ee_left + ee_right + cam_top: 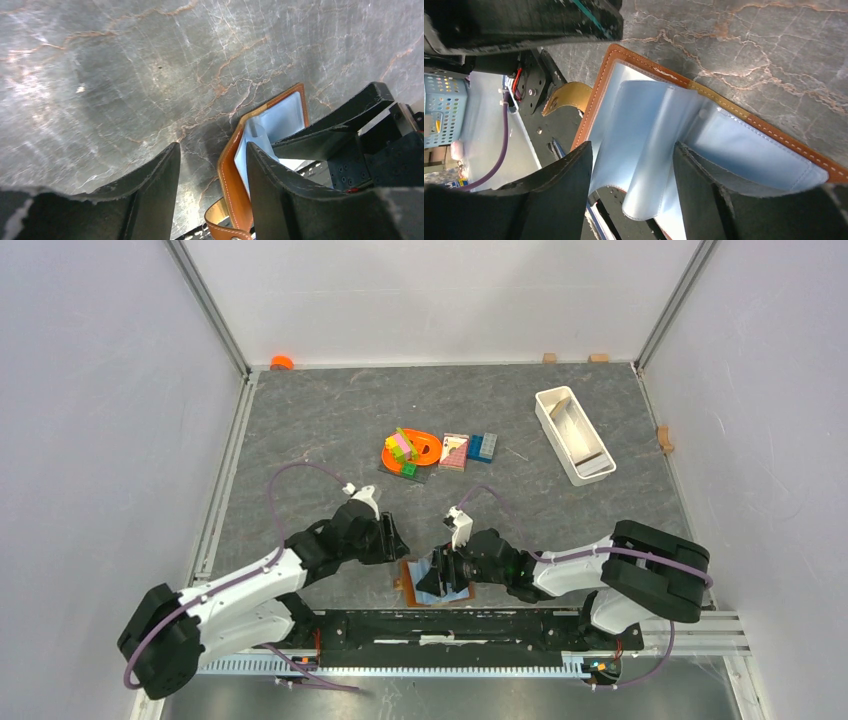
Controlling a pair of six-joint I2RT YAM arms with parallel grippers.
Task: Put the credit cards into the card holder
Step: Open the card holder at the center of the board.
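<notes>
Our arms bent inward and low; our left hand [392,538] and right hand [440,575] faced each other, fingers apart.

One card holder [428,592], one white tray [574,433]

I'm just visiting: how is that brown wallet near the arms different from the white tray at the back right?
The wallet is brown leather with pale blue plastic sleeves; the tray is plain white. The wallet lies opened flat, while the tray is a long box with raised walls. The wallet sits at the near edge under the right gripper; the tray stands far from both arms. Both rest on the grey table.
</notes>
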